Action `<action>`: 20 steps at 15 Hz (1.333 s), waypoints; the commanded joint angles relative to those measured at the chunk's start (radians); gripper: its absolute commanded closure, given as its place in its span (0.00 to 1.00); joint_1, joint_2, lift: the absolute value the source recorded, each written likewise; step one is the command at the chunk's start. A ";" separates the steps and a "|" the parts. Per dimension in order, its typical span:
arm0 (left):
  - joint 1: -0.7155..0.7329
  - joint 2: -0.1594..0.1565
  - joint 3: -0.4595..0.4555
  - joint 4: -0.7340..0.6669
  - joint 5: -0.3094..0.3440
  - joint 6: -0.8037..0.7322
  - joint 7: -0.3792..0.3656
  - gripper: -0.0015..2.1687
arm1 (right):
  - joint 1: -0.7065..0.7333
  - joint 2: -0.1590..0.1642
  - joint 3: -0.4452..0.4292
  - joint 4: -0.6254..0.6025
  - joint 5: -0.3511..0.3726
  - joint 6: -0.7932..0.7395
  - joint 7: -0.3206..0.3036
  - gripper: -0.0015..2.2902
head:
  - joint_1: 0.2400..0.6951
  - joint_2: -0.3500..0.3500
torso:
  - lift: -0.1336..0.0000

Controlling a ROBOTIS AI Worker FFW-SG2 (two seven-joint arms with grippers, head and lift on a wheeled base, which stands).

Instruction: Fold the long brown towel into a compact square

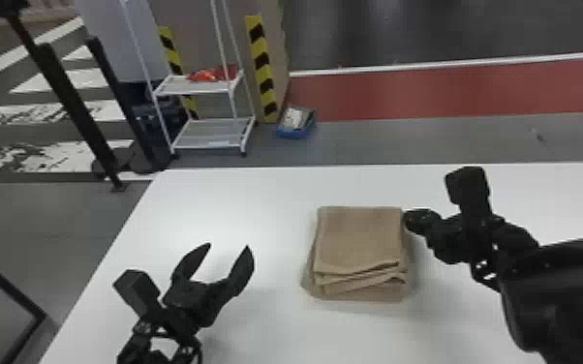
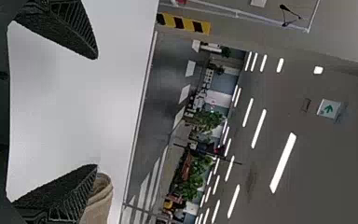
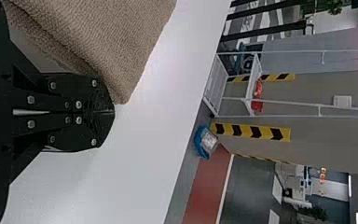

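Right gripper point(image 1: 412, 221), closed jaws beside brown towel point(image 1: 358, 239)

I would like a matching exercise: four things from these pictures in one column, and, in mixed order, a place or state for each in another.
Things
1. brown cloth towel
2. black left gripper
3. black right gripper
4. small blue box

Places or states
A. on the grey floor
B. fingers spread apart
C. folded in layers on the white table
D. fingers closed together, beside the towel

Right pairs: 1-C; 2-B; 3-D; 4-A
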 commanded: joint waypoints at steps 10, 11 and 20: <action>0.007 0.032 -0.012 -0.041 0.025 0.006 -0.001 0.02 | 0.590 0.001 -0.073 -0.776 0.063 -0.018 -0.193 0.14 | 1.00 0.75 | 0.06; 0.008 0.028 -0.014 -0.049 0.022 0.009 -0.001 0.02 | 0.673 0.001 -0.078 -0.810 0.064 -0.113 -0.247 0.00 | 1.00 0.74 | 0.06; 0.324 -0.091 0.075 -0.317 -0.073 -0.156 0.070 0.02 | 0.895 0.001 -0.063 -0.759 0.047 -0.592 -0.457 0.02 | 1.00 0.77 | 0.06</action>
